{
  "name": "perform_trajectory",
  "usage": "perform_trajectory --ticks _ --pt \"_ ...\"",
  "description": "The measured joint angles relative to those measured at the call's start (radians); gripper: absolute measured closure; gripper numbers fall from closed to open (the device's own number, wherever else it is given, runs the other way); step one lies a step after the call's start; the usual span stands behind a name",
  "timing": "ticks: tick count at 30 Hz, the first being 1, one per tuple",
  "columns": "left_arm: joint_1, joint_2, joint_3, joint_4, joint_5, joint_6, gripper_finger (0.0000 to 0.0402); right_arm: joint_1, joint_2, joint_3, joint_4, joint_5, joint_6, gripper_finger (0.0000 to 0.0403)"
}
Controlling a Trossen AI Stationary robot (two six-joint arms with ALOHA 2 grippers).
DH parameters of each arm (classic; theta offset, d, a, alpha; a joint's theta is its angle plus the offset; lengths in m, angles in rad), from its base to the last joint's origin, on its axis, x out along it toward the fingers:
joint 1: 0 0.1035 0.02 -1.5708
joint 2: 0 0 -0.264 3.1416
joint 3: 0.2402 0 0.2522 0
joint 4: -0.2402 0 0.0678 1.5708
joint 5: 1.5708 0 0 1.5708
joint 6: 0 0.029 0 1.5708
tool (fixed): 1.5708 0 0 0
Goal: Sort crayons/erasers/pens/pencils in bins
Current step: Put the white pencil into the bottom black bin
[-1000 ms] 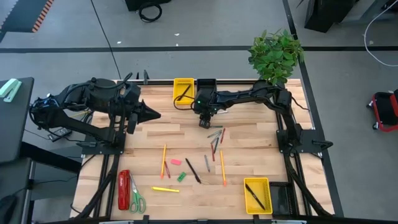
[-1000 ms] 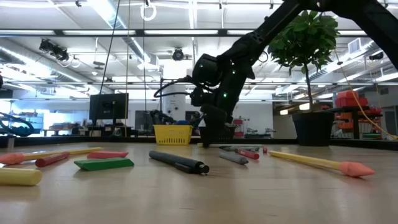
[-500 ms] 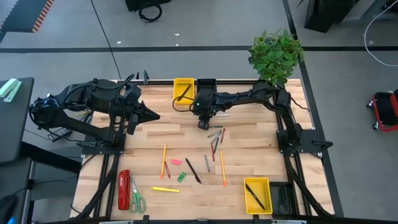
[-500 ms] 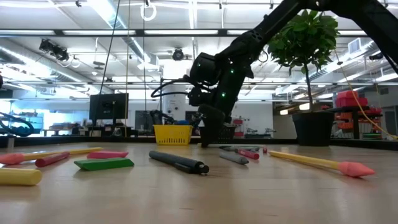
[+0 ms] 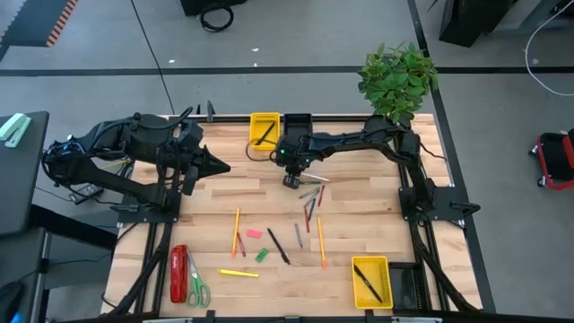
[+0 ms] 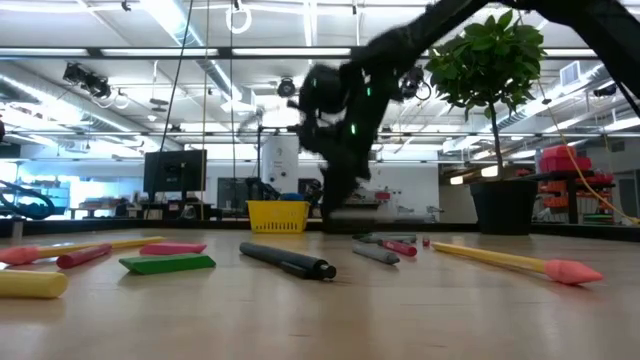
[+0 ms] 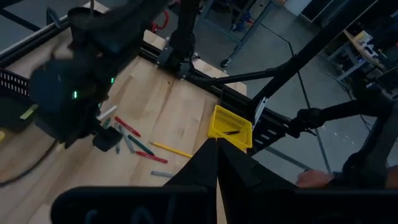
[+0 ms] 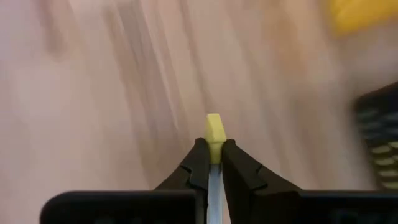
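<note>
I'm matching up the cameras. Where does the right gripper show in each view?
High view: right gripper at the table's far middle, beside the crayons.
Low view: gripper at centre, blurred.
Left wrist view: gripper at left, dark, by the crayons.
Right wrist view: gripper at bottom centre, shut on a white stick with a yellow end.
Shared landmark: the crayons, except in the right wrist view.

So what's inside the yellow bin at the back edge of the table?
The high view shows one dark stick lying aslant in the yellow bin, apparently a pen. Its wall hides the contents in the low view.
</note>
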Motion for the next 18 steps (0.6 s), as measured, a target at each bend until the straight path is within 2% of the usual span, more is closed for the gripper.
perform_trajectory --ticks 6,10,18 --pt "0.000 0.000 0.000 0.001 0.000 0.053 0.0378 0.012 -0.061 0.092 -0.207 -0.026 0.155 0.0371" --pt "0.001 0.000 0.000 0.002 0.000 0.091 0.0381 0.037 -0.158 0.106 -0.276 -0.056 0.292 0.0371" --pt "0.002 0.000 0.000 0.006 -0.001 0.171 0.0385 0.118 -0.341 0.106 -0.446 0.010 0.580 0.0370"
